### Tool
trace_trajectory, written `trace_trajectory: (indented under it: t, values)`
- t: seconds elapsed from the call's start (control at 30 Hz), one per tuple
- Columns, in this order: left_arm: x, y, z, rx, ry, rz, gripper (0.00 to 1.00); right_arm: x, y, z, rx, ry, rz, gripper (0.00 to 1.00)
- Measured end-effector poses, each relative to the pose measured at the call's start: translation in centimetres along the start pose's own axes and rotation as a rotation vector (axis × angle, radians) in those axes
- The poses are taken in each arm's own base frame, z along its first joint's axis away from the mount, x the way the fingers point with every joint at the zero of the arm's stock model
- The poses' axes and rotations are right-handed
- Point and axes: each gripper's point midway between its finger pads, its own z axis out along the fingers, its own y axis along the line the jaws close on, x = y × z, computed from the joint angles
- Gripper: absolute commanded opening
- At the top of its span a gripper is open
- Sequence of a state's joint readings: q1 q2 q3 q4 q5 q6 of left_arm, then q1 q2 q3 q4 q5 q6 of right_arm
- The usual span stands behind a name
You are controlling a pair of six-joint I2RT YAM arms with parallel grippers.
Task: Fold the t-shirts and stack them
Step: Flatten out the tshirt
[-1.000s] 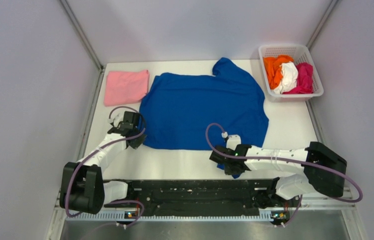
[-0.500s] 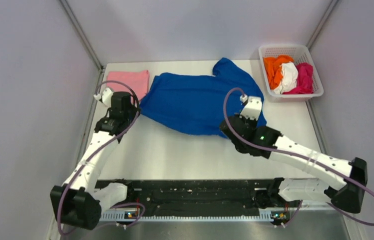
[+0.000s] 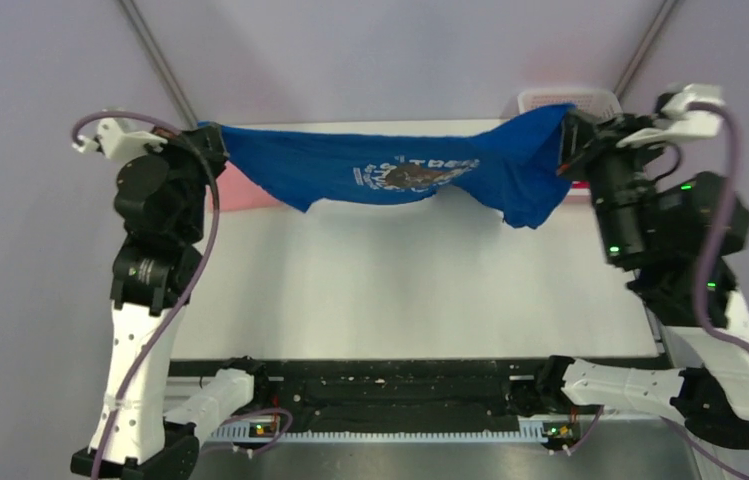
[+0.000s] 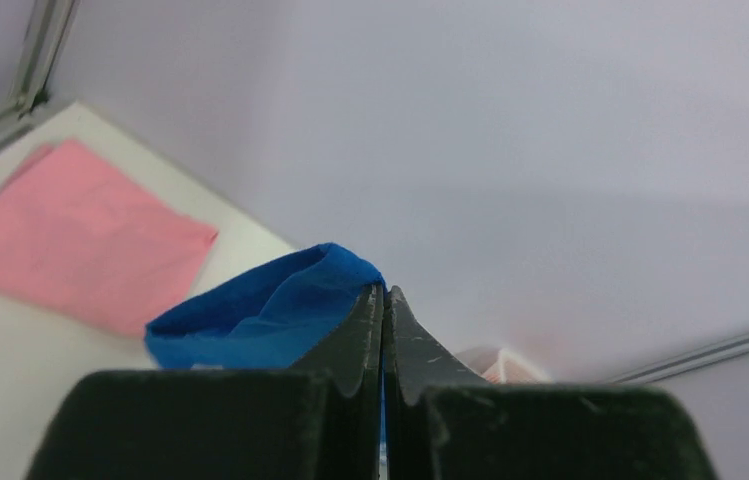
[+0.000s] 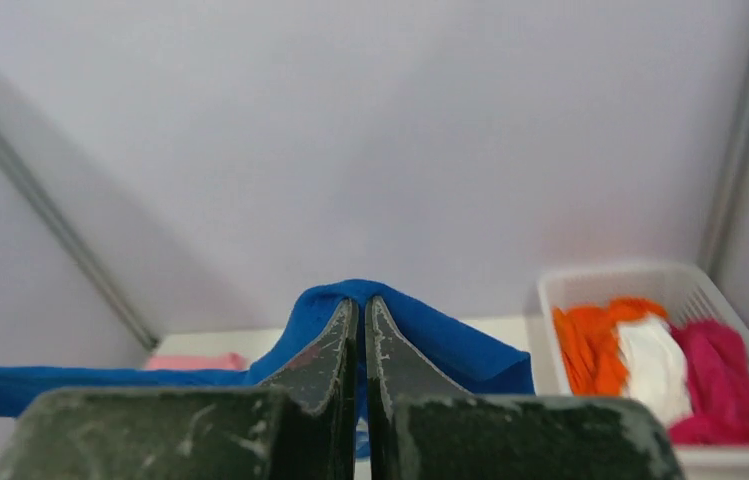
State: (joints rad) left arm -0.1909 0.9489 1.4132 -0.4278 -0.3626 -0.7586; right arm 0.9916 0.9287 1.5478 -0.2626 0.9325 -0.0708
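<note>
The royal-blue t-shirt (image 3: 390,170) hangs stretched in the air above the back of the table, its round chest print facing the top camera. My left gripper (image 3: 212,140) is shut on the shirt's left end, where blue cloth (image 4: 270,310) bulges beside the pressed fingers (image 4: 355,340). My right gripper (image 3: 568,135) is shut on its right end, blue fabric (image 5: 450,345) draped over the jaws. The folded pink t-shirt (image 4: 70,240) lies flat at the back left of the table. Orange (image 5: 590,345), white (image 5: 655,365) and magenta (image 5: 725,380) shirts are bunched in the basket.
The white lattice basket (image 5: 610,280) stands at the back right corner, mostly hidden behind my right arm in the top view. Grey booth walls close in the table (image 3: 400,290) on three sides. Both arms are raised high over the table's sides.
Both arms have lifted the blue shirt off the table and pulled it taut in the air at the back. It now shows its printed side.
</note>
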Motion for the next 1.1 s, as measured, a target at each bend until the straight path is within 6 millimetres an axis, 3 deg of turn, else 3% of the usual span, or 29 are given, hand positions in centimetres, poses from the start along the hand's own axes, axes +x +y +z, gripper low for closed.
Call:
trace_trajectory:
  t: [0.17, 0.27, 0.37, 0.5, 0.67, 0.77, 0.83, 0.97, 1.07, 1.1]
  values:
    - [-7.7, -5.5, -4.6, 0.172, -0.144, -0.01, 0.0, -10.5, 1.9, -1.5, -0.241, -0.155, 0.046, 0.0]
    - [-11.4, -8.2, -7.6, 0.268, -0.209, -0.009, 0.0, -15.1, 2.5, -3.2, -0.37, -0.236, 0.059, 0.0]
    - [-14.5, -10.0, -10.5, 0.343, -0.27, -0.01, 0.0, -17.7, 2.8, -5.1, -0.481, -0.289, 0.061, 0.0]
    - [-16.0, -10.9, -12.2, 0.382, -0.301, -0.003, 0.0, -18.5, 2.9, -6.6, -0.564, -0.31, 0.042, 0.0]
    - [-15.1, -10.5, -11.3, 0.359, -0.272, 0.018, 0.0, -17.7, 2.8, -5.9, -0.533, -0.295, -0.031, 0.0]
    - [-13.6, -9.9, -9.3, 0.322, -0.239, 0.033, 0.0, -15.9, 2.6, -3.7, -0.418, -0.268, -0.108, 0.0]
    - [-11.9, -8.9, -6.8, 0.266, -0.213, 0.047, 0.0, -14.2, 2.2, -1.4, -0.284, -0.261, -0.188, 0.0]
    - [-6.1, -5.0, 0.7, 0.082, -0.129, 0.102, 0.0, -7.3, 2.2, 3.9, -0.031, -0.192, -0.41, 0.0]
    - [-0.2, -0.9, 6.8, -0.073, -0.048, 0.163, 0.0, -0.8, -0.2, 10.3, 0.136, -0.066, -0.538, 0.0]
    - [2.8, 1.2, 9.4, -0.137, -0.009, 0.194, 0.0, 2.0, -1.6, 12.5, 0.178, -0.013, -0.568, 0.0]
